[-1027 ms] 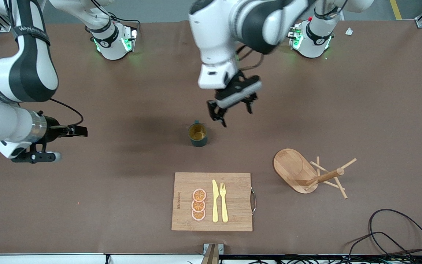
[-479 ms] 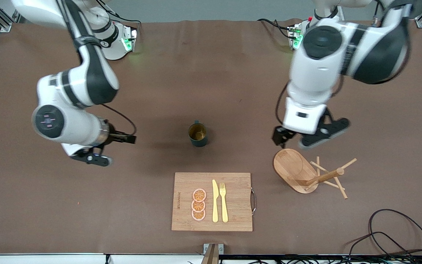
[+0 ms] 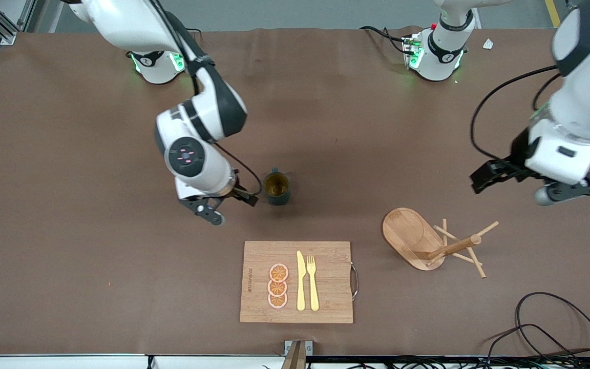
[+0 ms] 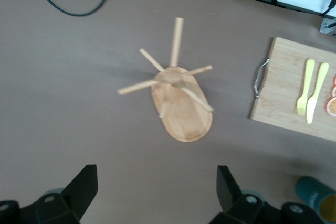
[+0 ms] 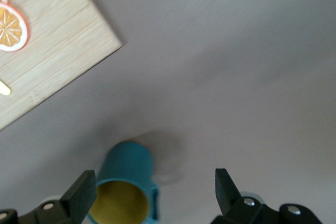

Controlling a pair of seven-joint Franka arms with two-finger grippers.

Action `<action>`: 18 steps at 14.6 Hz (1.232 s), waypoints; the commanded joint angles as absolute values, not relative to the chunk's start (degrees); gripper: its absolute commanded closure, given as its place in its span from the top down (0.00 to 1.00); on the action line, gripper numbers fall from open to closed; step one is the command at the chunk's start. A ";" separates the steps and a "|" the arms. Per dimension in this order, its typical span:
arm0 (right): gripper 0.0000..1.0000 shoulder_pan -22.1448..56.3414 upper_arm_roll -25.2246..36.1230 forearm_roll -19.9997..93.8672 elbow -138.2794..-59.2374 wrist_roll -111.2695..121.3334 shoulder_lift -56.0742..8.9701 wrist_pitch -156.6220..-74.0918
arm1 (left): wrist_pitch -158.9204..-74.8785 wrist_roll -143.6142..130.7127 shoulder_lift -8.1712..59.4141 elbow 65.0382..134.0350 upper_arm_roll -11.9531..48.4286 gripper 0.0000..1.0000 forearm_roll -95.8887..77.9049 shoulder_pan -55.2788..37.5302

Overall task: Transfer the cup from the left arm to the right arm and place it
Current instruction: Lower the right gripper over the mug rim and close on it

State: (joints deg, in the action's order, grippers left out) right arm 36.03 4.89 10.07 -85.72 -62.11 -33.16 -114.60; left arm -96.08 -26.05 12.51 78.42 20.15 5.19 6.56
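Arms have swapped roles within a second — you can see the left gripper (image 3: 541,182), which was over the cup (image 3: 277,188), now hanging up over bare table toward the left arm's end, near the wooden peg rack (image 3: 430,241), fingers spread and empty. Your right gripper (image 3: 228,202) has swept in from its own end of the table and is still coming down toward the cup, fingers apart with nothing between them; in the right wrist view the cup (image 5: 126,187) stands close to one finger, not yet between the two.

The cup itself has not moved: it stands upright on the table, farther from the front camera than the cutting board (image 3: 325,282) with its orange slices (image 3: 277,286), knife (image 3: 300,281) and fork (image 3: 313,282).

For you that suggests no hand-over in the air here — the right arm looks set to pick the cup straight off the table, so centre the mug between the fingers before you close.
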 commanded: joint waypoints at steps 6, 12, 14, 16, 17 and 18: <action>1.00 41.39 5.62 11.16 -80.86 -73.73 -40.34 -123.92 | -86.41 -6.26 3.62 80.15 10.92 1.00 1.32 4.23; 0.96 43.86 5.62 11.16 -80.86 -77.61 -43.06 -128.49 | -85.34 -1.49 -1.75 86.47 4.48 1.00 -1.41 0.44; 0.75 43.86 5.54 11.42 -80.95 -77.17 -43.24 -128.50 | -86.04 -1.41 -2.63 87.54 4.13 1.00 -1.41 -0.26; 0.31 43.86 5.54 11.43 -80.95 -76.64 -43.24 -128.41 | -86.31 -1.41 -2.64 87.54 4.13 1.00 -1.06 -0.35; 0.14 43.86 5.36 11.43 -81.03 -76.55 -43.24 -128.41 | -86.66 -1.41 -2.64 87.54 4.22 1.00 -0.88 -0.26; 0.04 43.86 5.27 11.34 -81.04 -75.16 -43.24 -128.32 | -86.83 -1.41 -2.46 87.37 4.39 1.00 -0.79 -0.18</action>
State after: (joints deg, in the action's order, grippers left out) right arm 43.53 5.02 10.10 -81.84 -76.71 -42.81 -128.56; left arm -85.49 -2.17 -1.07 85.86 4.97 -0.45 0.14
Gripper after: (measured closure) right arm 0.392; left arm 0.000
